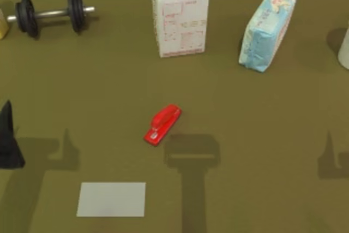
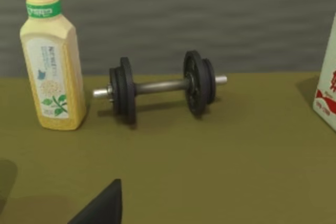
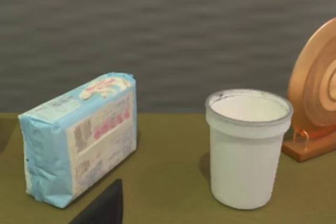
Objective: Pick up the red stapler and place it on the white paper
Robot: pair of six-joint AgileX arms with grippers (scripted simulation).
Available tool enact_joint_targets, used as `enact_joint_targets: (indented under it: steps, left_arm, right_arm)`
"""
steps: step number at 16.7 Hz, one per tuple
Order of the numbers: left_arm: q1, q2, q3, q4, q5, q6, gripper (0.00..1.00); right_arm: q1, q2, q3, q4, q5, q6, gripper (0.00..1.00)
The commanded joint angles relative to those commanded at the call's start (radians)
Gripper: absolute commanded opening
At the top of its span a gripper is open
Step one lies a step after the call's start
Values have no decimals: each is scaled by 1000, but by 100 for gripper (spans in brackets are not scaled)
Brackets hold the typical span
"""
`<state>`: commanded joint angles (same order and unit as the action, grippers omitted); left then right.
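The red stapler (image 1: 162,125) lies slantwise on the olive table near the middle, silver mark at its nearer end, with nothing touching it. The white paper (image 1: 111,199) lies flat toward the front left, below and left of the stapler. My left gripper (image 1: 8,135) is a dark shape at the table's left edge, well away from both; only a dark tip of it (image 2: 105,205) shows in the left wrist view. My right gripper is out of the top view; a dark tip of it (image 3: 105,205) shows in the right wrist view. Neither wrist view shows the stapler or the paper.
Along the back stand a black dumbbell (image 1: 52,13), a tall white carton with red print (image 1: 180,13) and a pale blue packet (image 1: 268,27). A yellow bottle (image 2: 51,56) is at the far back left. A white tub (image 3: 247,148) and a copper disc (image 3: 317,93) stand at the far right.
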<state>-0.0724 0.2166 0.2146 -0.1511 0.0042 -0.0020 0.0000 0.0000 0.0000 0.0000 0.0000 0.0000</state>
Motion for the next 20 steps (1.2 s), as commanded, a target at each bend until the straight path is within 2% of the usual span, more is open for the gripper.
enact_joint_targets:
  steps: [4, 13, 20]
  left_arm:
    - [-91, 355, 336, -210, -2, 0, 100]
    - [-335, 1384, 1192, -794, -9, 8, 100]
    - [-476, 1926, 1696, -1110, -8, 8, 100]
  right_arm:
    - [0, 0, 0, 0, 0, 0, 100]
    - [0, 0, 0, 0, 0, 0, 100]
    - [0, 0, 0, 0, 0, 0, 100]
